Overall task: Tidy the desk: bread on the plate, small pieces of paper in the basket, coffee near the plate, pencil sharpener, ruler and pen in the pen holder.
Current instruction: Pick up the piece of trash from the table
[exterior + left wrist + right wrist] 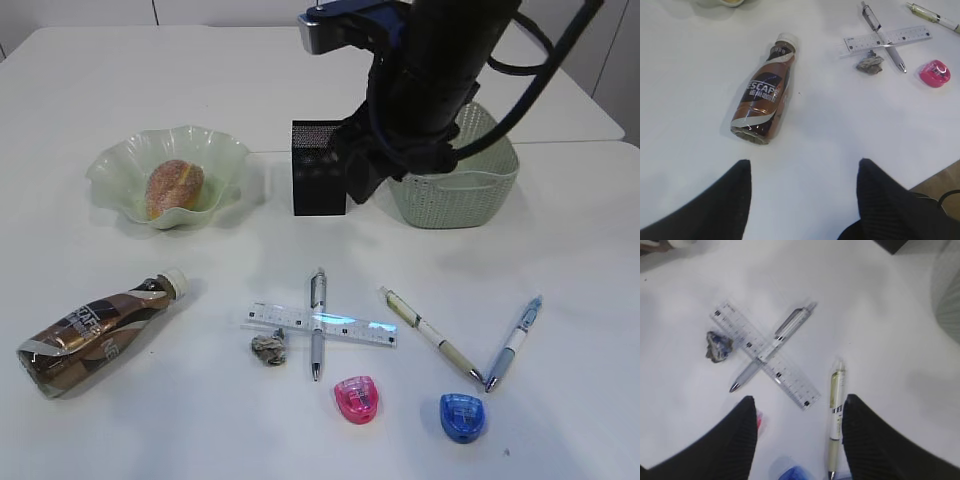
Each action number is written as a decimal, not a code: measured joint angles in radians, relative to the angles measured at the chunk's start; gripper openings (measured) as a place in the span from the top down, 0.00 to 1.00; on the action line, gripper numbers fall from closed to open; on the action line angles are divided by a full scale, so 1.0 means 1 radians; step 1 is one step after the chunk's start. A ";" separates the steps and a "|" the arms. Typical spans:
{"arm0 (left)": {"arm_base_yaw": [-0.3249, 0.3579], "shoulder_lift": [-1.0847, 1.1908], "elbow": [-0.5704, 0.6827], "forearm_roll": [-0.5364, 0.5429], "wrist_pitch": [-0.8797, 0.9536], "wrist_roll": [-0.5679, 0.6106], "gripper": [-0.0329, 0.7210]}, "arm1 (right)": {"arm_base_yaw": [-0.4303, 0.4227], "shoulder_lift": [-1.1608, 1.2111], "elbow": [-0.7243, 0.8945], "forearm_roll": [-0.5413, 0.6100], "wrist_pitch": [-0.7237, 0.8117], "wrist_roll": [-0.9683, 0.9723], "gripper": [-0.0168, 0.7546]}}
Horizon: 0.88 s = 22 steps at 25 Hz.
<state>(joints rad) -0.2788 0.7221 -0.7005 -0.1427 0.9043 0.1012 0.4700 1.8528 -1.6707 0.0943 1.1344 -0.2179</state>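
Two grippers hang open-jawed and empty: left gripper (pixel 802 192) above the coffee (pixel 764 97) lying on its side, near left; right gripper (pixel 799 432) within sight of the grey pen (pixel 772 347) crossing the ruler (pixel 765 355) (a paper scrap (pixel 718 346) beside it). Bread (pixel 174 188) sits in the plate (pixel 225 155), far left; pen holder (pixel 318 168) and basket (pixel 455 195) stand farther right.

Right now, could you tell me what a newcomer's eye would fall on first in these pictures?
Probably the coffee bottle lying on its side at the front left of the desk, and the grey pen crossed with the clear ruler in the middle. Behind them, the sugared bread already sits in the wavy green plate, far left.
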 joint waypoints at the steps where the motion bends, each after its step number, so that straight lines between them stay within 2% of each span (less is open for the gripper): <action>1: 0.000 0.000 0.000 0.002 -0.005 0.000 0.34 | 0.000 0.000 0.000 0.020 0.020 -0.012 0.41; 4: 0.000 0.000 0.000 0.005 -0.011 0.000 0.34 | 0.005 0.000 0.000 0.081 0.061 -0.051 0.41; 8: 0.000 0.000 0.000 0.007 -0.023 0.000 0.34 | 0.025 0.000 0.000 0.106 0.086 -0.101 0.41; 9: 0.000 0.000 0.000 0.007 -0.027 0.000 0.34 | 0.056 0.000 0.000 0.119 0.088 -0.139 0.41; 22: 0.000 0.000 0.000 0.007 -0.033 0.000 0.34 | 0.165 0.000 0.000 0.127 0.090 -0.162 0.41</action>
<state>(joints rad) -0.2788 0.7221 -0.7005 -0.1354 0.8712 0.1012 0.6354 1.8528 -1.6707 0.2217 1.2246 -0.3802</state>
